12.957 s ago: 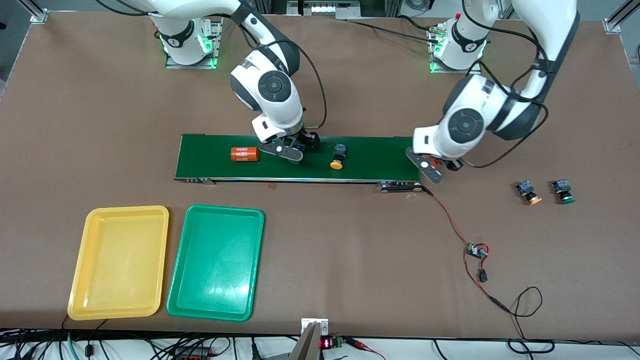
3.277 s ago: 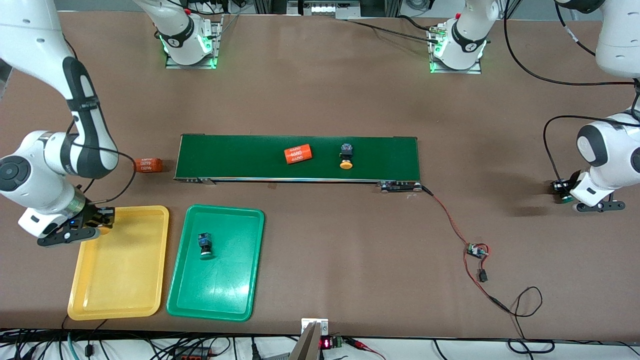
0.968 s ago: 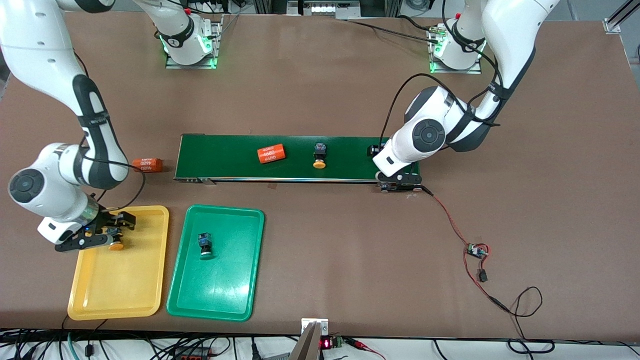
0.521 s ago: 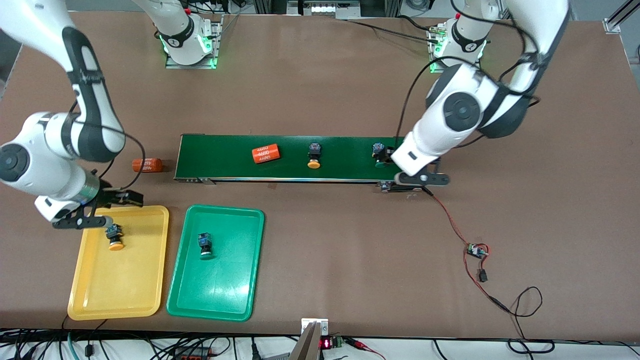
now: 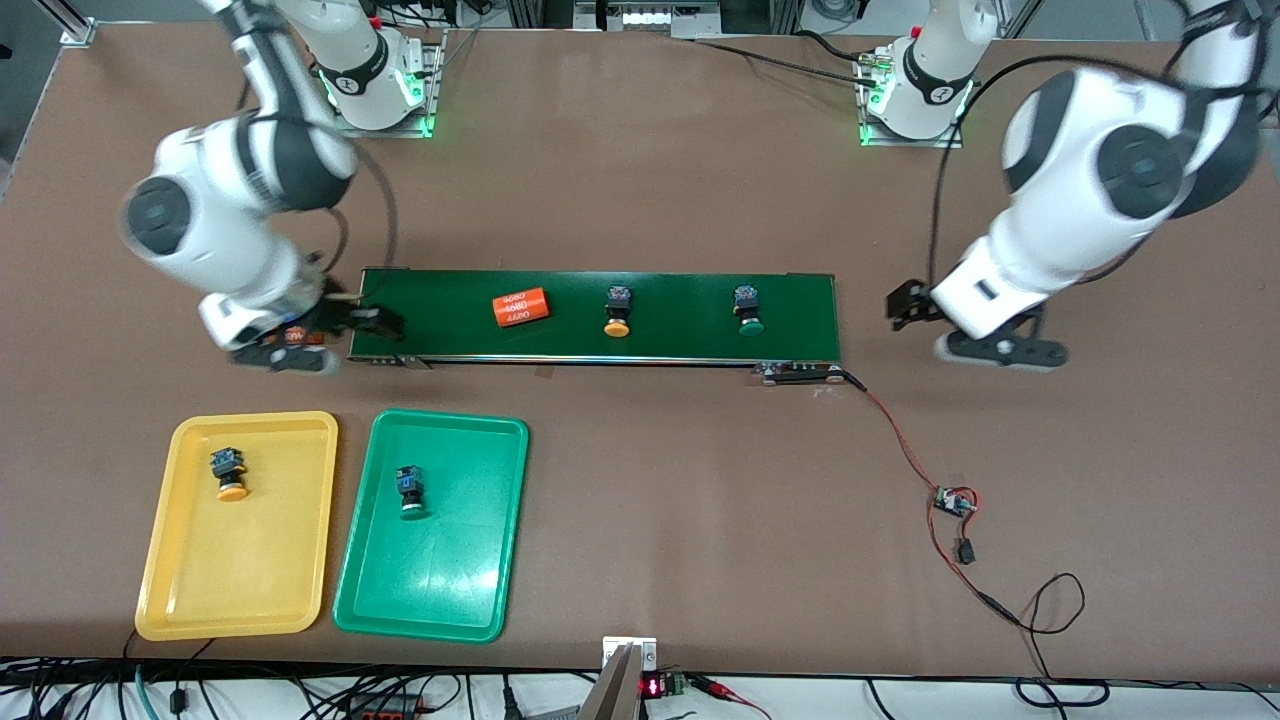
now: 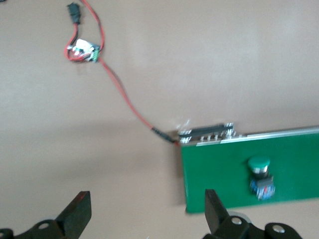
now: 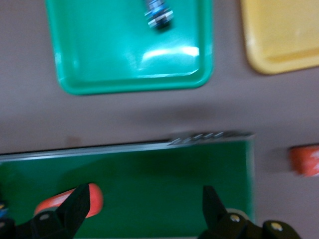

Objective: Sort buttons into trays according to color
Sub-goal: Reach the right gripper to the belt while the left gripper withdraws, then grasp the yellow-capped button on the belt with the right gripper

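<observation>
One yellow-capped button (image 5: 229, 474) lies in the yellow tray (image 5: 200, 580), and a green-capped button (image 5: 408, 492) (image 7: 158, 12) lies in the green tray (image 5: 440, 580) (image 7: 99, 55). On the dark-green belt (image 5: 680, 330) stand another yellow button (image 5: 616, 310) and another green button (image 5: 747, 309) (image 6: 260, 172). My right gripper (image 5: 330, 338) (image 7: 144, 209) hangs open and empty over the belt's end toward the right arm. My left gripper (image 5: 950, 328) (image 6: 147, 214) is open and empty over bare table just off the belt's other end (image 6: 224, 174).
An orange "4680" cylinder (image 5: 520, 307) (image 7: 65, 201) lies on the belt beside the yellow button. A second orange cylinder (image 7: 305, 160) lies on the table off the belt's end, under my right gripper. A red wire with a small circuit board (image 5: 955, 500) (image 6: 82, 50) runs from the belt's other end.
The right gripper left the yellow tray and moved up to the belt's end. The left gripper drew away from the belt, leaving the green button on it. The belt's load drifted toward the right arm.
</observation>
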You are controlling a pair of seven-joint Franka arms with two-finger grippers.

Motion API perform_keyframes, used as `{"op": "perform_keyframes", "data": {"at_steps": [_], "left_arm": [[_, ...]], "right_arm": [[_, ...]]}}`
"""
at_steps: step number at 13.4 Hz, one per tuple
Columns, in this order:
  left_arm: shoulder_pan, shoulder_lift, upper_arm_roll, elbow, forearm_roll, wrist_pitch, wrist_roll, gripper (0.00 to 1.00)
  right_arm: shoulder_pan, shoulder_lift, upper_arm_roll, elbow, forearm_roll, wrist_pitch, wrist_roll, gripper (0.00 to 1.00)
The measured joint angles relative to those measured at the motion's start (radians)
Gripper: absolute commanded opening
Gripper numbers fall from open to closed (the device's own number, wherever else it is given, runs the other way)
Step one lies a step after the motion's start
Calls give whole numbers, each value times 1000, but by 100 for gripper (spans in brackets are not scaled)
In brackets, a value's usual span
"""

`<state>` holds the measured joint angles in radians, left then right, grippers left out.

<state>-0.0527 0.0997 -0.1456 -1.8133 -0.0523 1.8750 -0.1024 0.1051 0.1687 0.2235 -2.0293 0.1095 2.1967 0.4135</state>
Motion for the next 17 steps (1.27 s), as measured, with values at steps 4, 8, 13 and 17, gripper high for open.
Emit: {"op": "perform_keyframes", "data": {"at_steps": [4, 8, 13, 17], "left_arm": [[8, -64, 110, 144, 34, -272, 63, 100], [10, -67, 111, 185, 77, -314, 63, 100], [17, -64, 111, 185, 77, -275, 3, 100], [21, -48, 111, 187, 96, -262, -15, 100]], "right_arm": [[93, 19, 101, -19, -1, 75, 196, 100], [112, 54, 133, -20, -116, 89, 233, 100], [194, 128, 155, 23, -236, 102, 459, 100], [247, 209, 156, 94, -272, 103, 552, 100]]}}
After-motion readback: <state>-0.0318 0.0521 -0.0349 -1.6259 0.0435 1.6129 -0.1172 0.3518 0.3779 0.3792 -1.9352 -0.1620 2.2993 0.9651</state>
